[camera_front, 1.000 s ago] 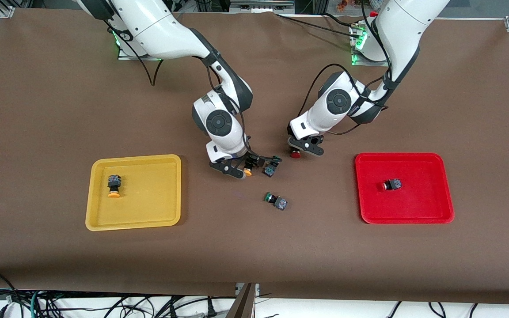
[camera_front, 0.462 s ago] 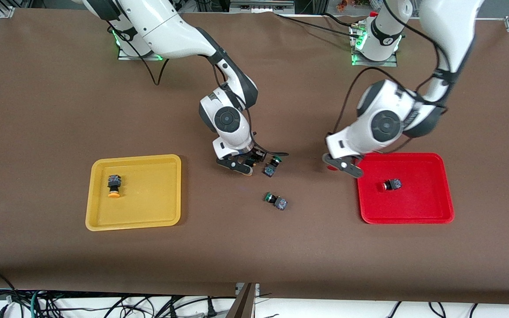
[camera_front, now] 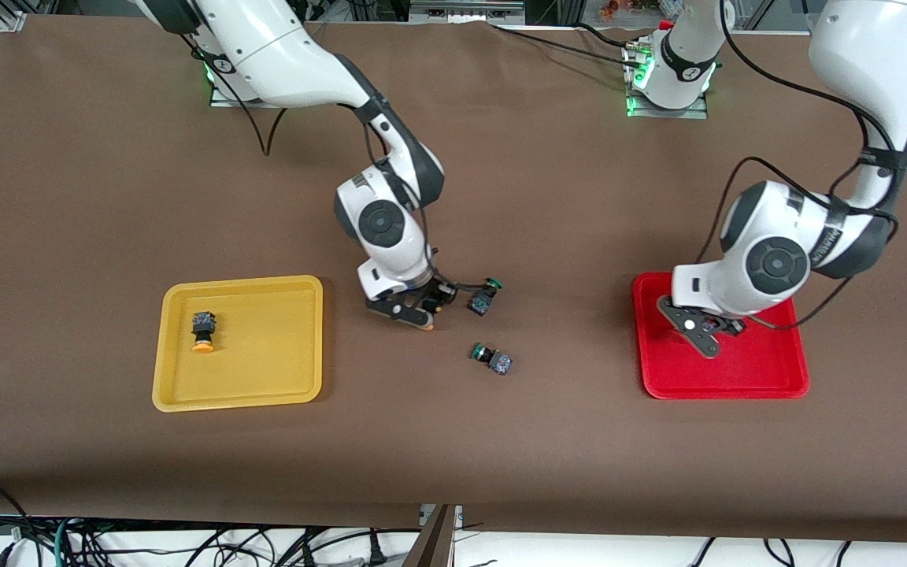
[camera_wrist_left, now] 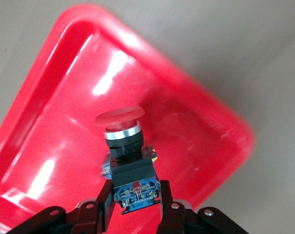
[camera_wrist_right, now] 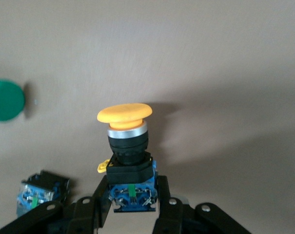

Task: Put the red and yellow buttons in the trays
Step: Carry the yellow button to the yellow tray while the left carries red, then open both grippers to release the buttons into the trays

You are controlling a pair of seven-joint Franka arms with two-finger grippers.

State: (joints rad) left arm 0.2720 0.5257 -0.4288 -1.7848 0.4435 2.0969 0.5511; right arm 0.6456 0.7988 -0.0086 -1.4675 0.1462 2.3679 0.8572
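My left gripper is shut on a red button and holds it over the red tray, cap pointing sideways. The second red button in that tray is hidden under the gripper. My right gripper is shut on a yellow button just above the table, between the yellow tray and the green-capped switches. Another yellow button lies in the yellow tray.
Two green-capped switches lie on the brown table near its middle: one right beside my right gripper, one nearer to the front camera. The right wrist view shows a green cap and a switch body.
My left gripper carried the red button from the table's middle to over the red tray. My right gripper closed on the yellow button and shifted slightly toward the yellow tray.
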